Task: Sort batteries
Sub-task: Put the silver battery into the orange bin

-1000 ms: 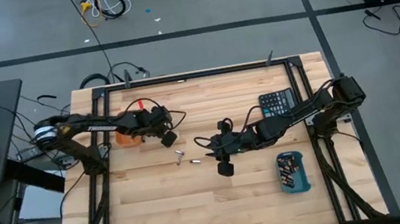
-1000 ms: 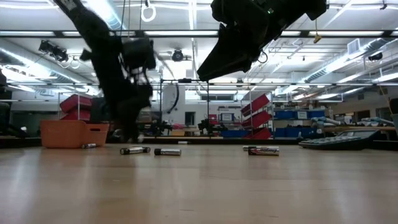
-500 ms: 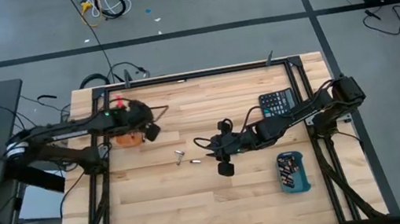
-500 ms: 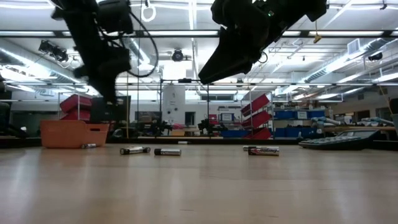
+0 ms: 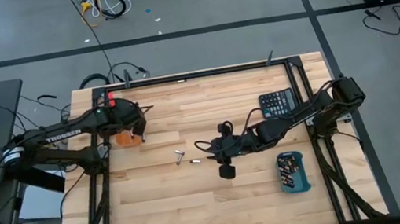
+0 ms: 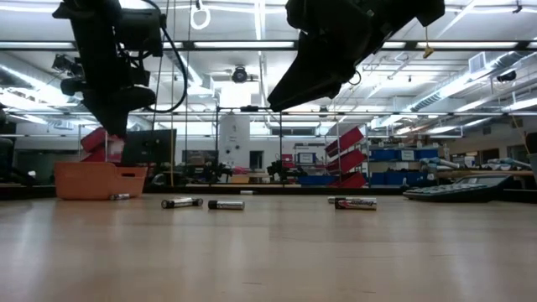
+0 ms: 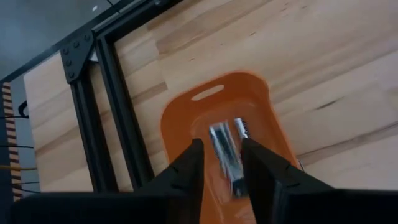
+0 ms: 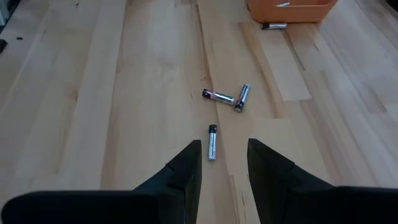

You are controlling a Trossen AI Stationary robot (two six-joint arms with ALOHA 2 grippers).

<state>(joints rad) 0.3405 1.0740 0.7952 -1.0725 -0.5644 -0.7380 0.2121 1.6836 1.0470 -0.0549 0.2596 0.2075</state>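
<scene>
Right now the left gripper (image 7: 221, 177) hangs above the orange tray (image 7: 180, 124) with its two dark fingers spread apart. It holds nothing — a silvery battery (image 7: 225, 155) shows blurred between the fingers, over the inside of the tray, and I cannot tell if it has landed. From above, the left arm reaches in from the table's left edge, and its gripper (image 5: 139, 127) sits over the orange tray (image 5: 129, 139) near the back left corner.

The right gripper (image 8: 222, 165) has its fingers spread too and pinches nothing. It hovers over the middle of the wooden table (image 5: 197, 200), with the right arm stretched in from the right side. Just ahead of its fingers lies one battery (image 8: 212, 150) on the wood, and a bit farther lie two batteries (image 8: 229, 98) touching at one end. One more battery (image 8: 273, 26) lies just beside the orange tray.

The blue tray (image 5: 293, 173) holds more batteries — it sits near the right edge, with the black calculator (image 5: 277, 102) behind it.
</scene>
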